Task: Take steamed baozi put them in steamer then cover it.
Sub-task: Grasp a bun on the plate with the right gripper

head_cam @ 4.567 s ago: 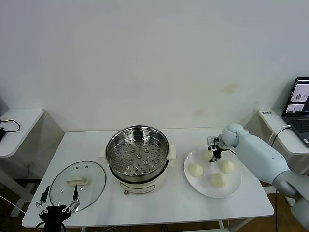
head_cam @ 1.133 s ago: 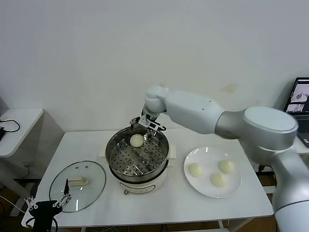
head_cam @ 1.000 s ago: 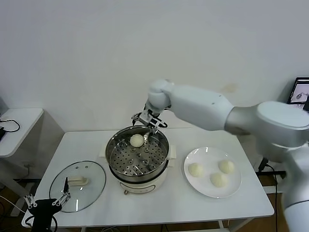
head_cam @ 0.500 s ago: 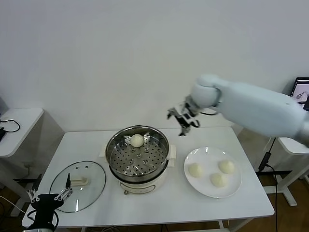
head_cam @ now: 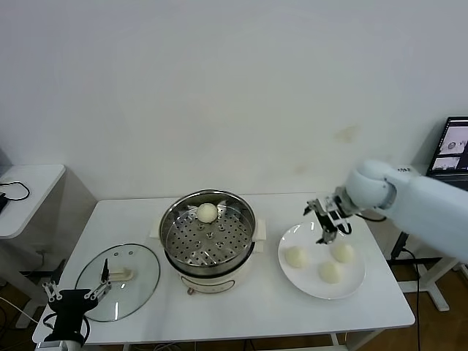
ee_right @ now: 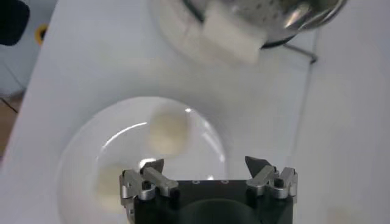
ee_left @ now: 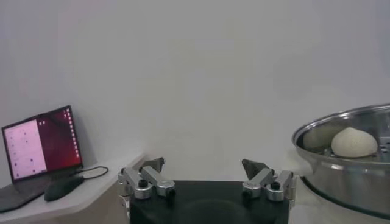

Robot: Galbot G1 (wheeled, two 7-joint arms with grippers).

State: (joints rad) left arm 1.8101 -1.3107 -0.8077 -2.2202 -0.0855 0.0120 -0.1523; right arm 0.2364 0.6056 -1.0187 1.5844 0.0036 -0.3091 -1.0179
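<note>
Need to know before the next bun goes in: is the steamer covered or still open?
Open. The steamer shows its perforated tray with one baozi inside, and the glass cover lies flat on the table to its left.

White table (head_cam: 131,219), glass cover (head_cam: 118,280) lying flat at its left, steamer (head_cam: 208,241) at centre, white plate (head_cam: 349,281) at right

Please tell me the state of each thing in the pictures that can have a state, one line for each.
steamer: uncovered, one baozi inside.
baozi in steamer: resting on the perforated tray.
plate: holds three baozi.
cover: off, flat on the table.
right gripper: open, empty, above the plate.
left gripper: open, empty, near the cover.
</note>
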